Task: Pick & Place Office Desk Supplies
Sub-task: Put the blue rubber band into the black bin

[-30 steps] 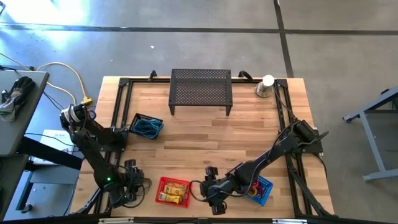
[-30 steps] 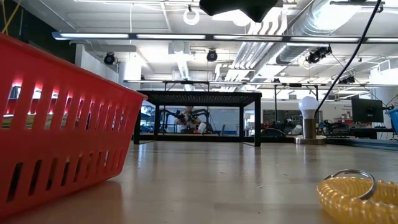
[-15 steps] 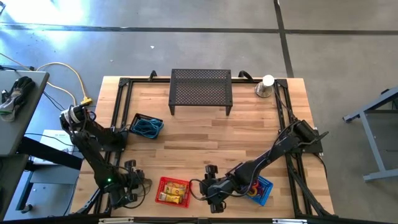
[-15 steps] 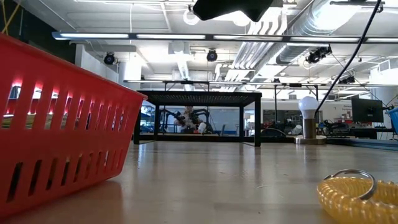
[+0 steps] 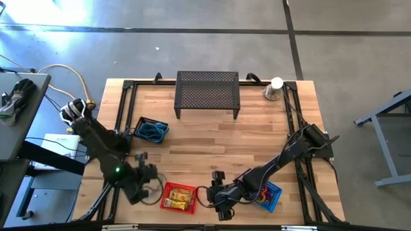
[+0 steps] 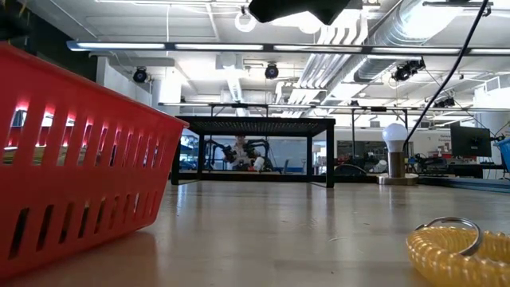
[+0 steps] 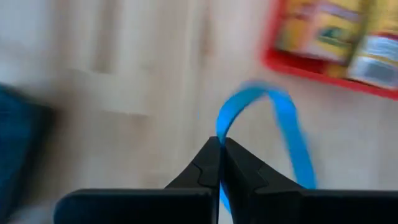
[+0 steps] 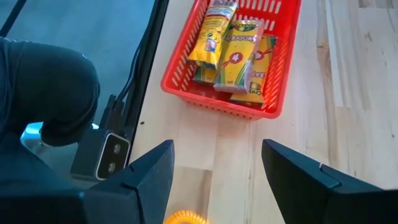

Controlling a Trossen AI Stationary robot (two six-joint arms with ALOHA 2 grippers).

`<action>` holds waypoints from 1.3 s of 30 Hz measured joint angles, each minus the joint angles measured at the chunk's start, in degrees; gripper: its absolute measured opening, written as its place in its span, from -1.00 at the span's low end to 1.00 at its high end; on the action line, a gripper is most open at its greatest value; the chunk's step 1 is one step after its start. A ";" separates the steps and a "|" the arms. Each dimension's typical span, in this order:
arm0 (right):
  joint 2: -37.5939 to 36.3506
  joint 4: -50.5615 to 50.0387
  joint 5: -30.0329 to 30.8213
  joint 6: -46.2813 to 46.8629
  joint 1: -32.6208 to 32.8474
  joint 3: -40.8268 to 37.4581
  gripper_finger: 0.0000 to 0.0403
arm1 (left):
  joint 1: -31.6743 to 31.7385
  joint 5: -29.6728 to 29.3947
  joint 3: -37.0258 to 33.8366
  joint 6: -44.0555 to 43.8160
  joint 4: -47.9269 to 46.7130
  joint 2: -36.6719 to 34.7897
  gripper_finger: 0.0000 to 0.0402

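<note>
My left gripper point(image 5: 149, 181) is near the table's front left, just left of the red basket point(image 5: 178, 197), and is shut point(image 7: 219, 142) on a blue band loop point(image 7: 283, 118). My right gripper point(image 5: 218, 196) hovers open point(image 8: 217, 149) to the right of the red basket point(image 8: 230, 93), with nothing between its fingers. A yellow coil with a metal ring point(image 6: 454, 251) lies on the table under it, and its edge shows in the right wrist view as the yellow coil point(image 8: 185, 218). The red basket holds yellow crayon boxes point(image 8: 233, 53). My left gripper pinches the blue band at one spot on its strip point(image 7: 221, 127) between its two fingertips. The fingers come from above, pointing down at the table. The rest of the band arches away beyond the fingertips as an open loop. I cannot tell whether it is clear of the table.
A black basket with blue loops point(image 5: 152, 130) sits at the left. A blue basket point(image 5: 270, 196) with small items sits at the front right. The black mesh stand point(image 5: 207, 93) and a silver cone with a white ball point(image 5: 275, 88) are at the far edge.
My left gripper has moved toward the table's right edge and a little toward the far edge, closer to the red basket. My right arm has kept still.
</note>
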 joint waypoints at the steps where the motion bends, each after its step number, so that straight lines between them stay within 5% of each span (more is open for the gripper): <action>1: 0.00 0.00 -0.02 -0.21 0.12 0.00 0.14 | 1.46 -0.91 1.84 1.79 -3.89 -0.30 -0.99; 6: 0.00 -0.02 -0.03 -1.07 1.03 0.00 0.14 | 10.45 -9.08 10.64 8.19 -19.76 -0.55 -0.99; 12: 0.00 -0.04 -0.15 -4.71 1.97 -0.02 0.14 | 23.64 -17.48 17.65 14.70 -27.97 -0.59 -0.99; 26: 0.00 -4.46 -3.74 -6.87 1.06 -0.02 0.14 | 42.92 -13.40 18.34 28.92 -34.75 -0.66 -0.99; 31: 0.00 -7.52 -7.43 -7.83 -0.41 -0.02 0.14 | 45.11 -7.74 14.15 32.38 -34.74 -0.51 -0.99; 39: 0.00 -10.02 -9.46 -9.73 -1.91 -0.04 0.14 | 48.62 -9.34 3.27 36.39 -34.69 -0.83 -1.00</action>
